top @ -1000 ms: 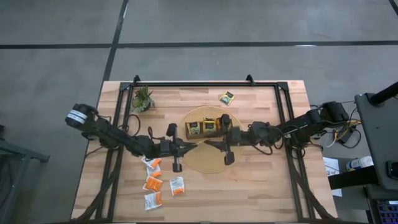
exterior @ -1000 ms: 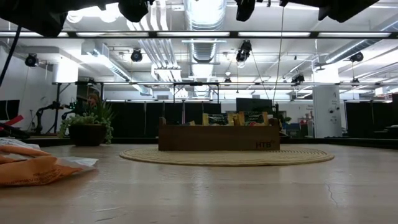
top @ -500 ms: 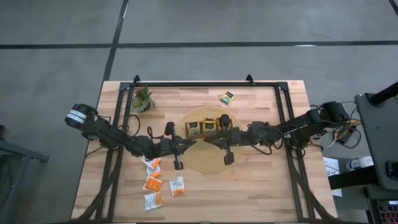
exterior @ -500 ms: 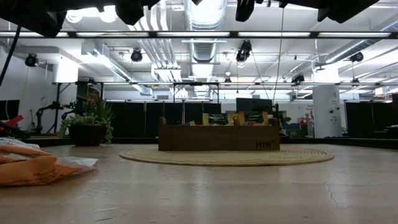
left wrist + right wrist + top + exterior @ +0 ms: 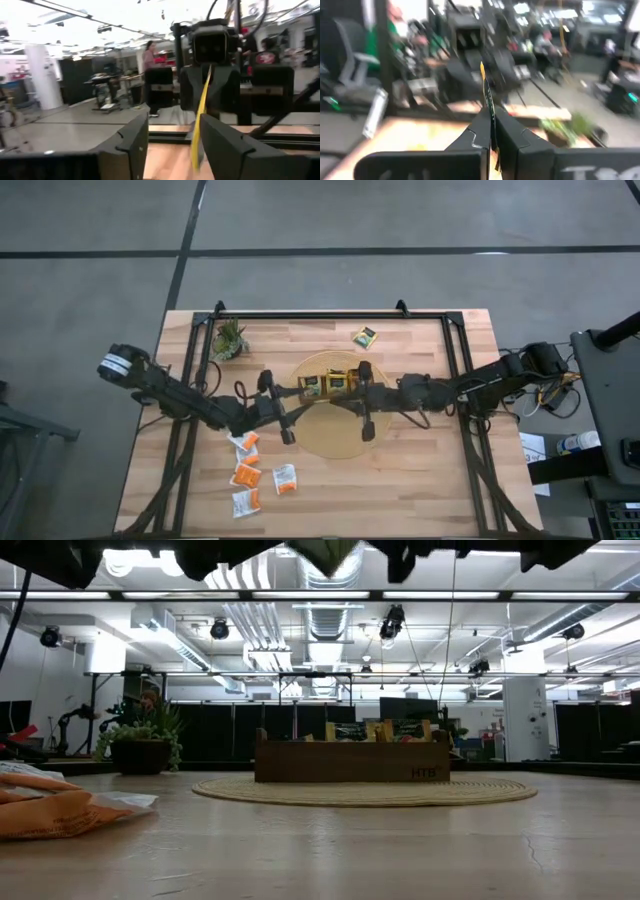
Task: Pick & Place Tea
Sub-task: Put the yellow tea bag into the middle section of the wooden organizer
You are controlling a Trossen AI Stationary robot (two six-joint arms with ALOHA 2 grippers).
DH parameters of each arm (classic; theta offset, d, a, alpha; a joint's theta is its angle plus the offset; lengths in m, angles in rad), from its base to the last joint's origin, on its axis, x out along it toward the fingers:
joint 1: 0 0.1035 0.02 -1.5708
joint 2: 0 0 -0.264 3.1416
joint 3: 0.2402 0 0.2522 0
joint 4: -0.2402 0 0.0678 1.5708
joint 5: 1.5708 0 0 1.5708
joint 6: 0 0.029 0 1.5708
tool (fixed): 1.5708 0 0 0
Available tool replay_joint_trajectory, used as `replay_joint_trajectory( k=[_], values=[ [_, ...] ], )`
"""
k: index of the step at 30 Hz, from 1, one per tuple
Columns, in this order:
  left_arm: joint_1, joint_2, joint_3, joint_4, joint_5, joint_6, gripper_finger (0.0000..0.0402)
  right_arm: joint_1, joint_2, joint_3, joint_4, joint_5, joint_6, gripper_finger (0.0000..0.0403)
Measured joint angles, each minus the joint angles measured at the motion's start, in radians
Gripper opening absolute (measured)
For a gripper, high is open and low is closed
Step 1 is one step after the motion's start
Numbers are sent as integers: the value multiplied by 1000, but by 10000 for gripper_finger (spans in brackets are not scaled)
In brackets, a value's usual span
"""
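Observation:
A yellow tea sachet (image 5: pixel 201 110) stands edge-on in mid-air over the wooden tray (image 5: pixel 330 385); its lower part shows at the top of the low view (image 5: pixel 322 552). My right gripper (image 5: pixel 491 135) is shut on it, reaching in from the table's right (image 5: pixel 338 402). My left gripper (image 5: pixel 170 145) faces it from the left (image 5: pixel 305 402), open, one finger on either side of the sachet. The tray sits on a round woven mat (image 5: pixel 335 425) and holds yellow-and-dark sachets (image 5: pixel 325 384). Orange and white sachets (image 5: pixel 248 475) lie flat near the left front. My right gripper pinches the sachet between its two fingers, which close on its flat faces (image 5: pixel 490 117). The fingers come in level from the table's right. The sachet stands on edge, sticks out past the fingertips toward my left gripper and hangs clear above the tray and mat.
A small potted plant (image 5: pixel 229 340) stands at the far left. One more yellow-and-dark sachet (image 5: pixel 363 336) lies flat near the far edge. A black frame rail (image 5: pixel 330 314) runs along the far edge, and bare wood lies at the near right (image 5: pixel 420 480).
My right gripper has shut on the sachet, and my left gripper has opened and let go of it. Both wrists have tipped a little; my left gripper has also moved slightly toward the far edge, and my right has sunk slightly. The sachet's lower part now dips into the top of the low view, where it did not show before.

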Motion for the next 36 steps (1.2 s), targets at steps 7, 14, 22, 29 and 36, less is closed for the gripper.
replay_joint_trajectory(
  k=[7,14,22,29,36],
  values=[
    [-10,-94,-5,-128,-71,-6,183,-52,-30,0,-260,55,38,9],
    [-13,-156,-6,-242,-70,-46,183,-148,27,-6,-359,15,77,9],
    [-15,-174,-7,-272,-71,-63,183,-234,151,-8,-366,-85,61,8],
    [-16,-175,-7,-272,-71,-61,183,-276,254,-4,-367,-86,52,8],
    [-16,-175,-7,-273,-70,-61,183,-287,259,5,-399,-116,57,8]
  ],
)
